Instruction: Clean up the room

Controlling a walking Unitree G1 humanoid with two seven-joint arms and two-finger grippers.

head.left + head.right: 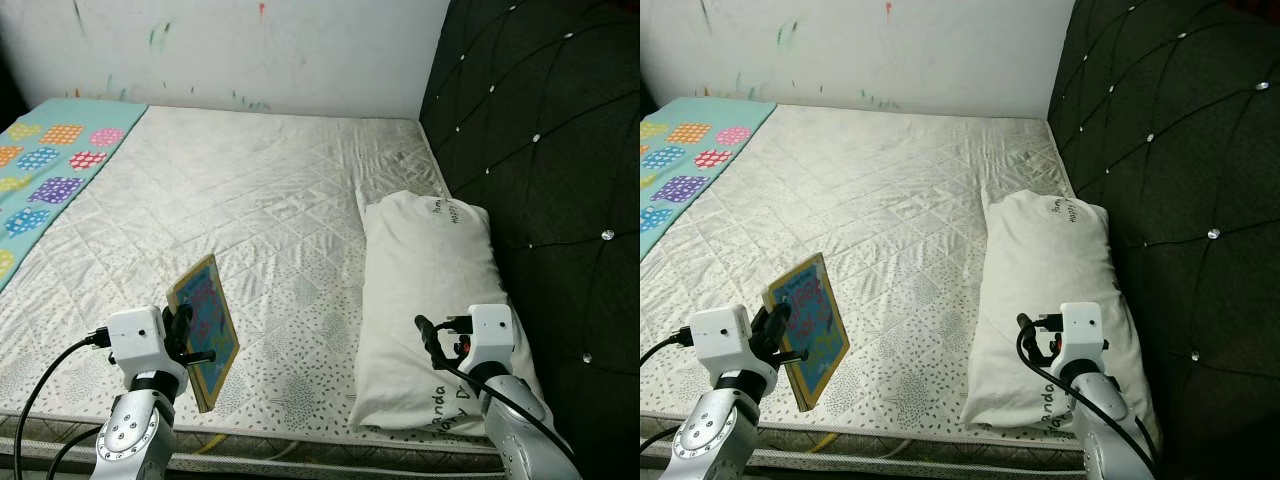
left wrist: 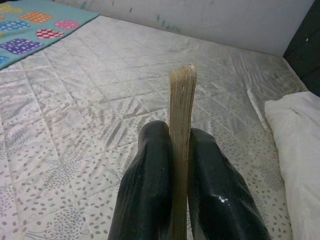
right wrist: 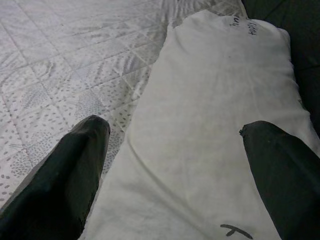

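The book [image 1: 205, 325], thin with a colourful cover and yellow border, stands tilted on edge above the near part of the mattress [image 1: 260, 210], at about 7 o'clock in the head views. The left gripper [image 2: 177, 165] holds it: its two black fingers [image 2: 150, 180] are clamped on either side of the book, with the stack of pale page edges rising between them in the left wrist view. The book's cover faces toward 3 o'clock, and its lower corner is close to the front edge of the bed; whether it touches the mattress cannot be told.

Toward 4 o'clock, the right gripper [image 3: 175, 160] hovers over the near end of a white pillow [image 1: 430, 290], its fingers [image 3: 65, 170] spread wide apart with nothing between them but the pillow cloth below. The pillow lies lengthwise along the right side of the mattress, just beside a dark tufted headboard [image 1: 540, 150] studded with shiny buttons, and carries some handwritten dark lettering at both ends.

The mattress is bare, quilted in a diamond pattern with small grey leaf prints. At 10 o'clock a teal blanket [image 1: 50, 170] with coloured dotted squares lies over its far left corner. At 12 o'clock a white wall [image 1: 250, 50] shows streaks of paint.
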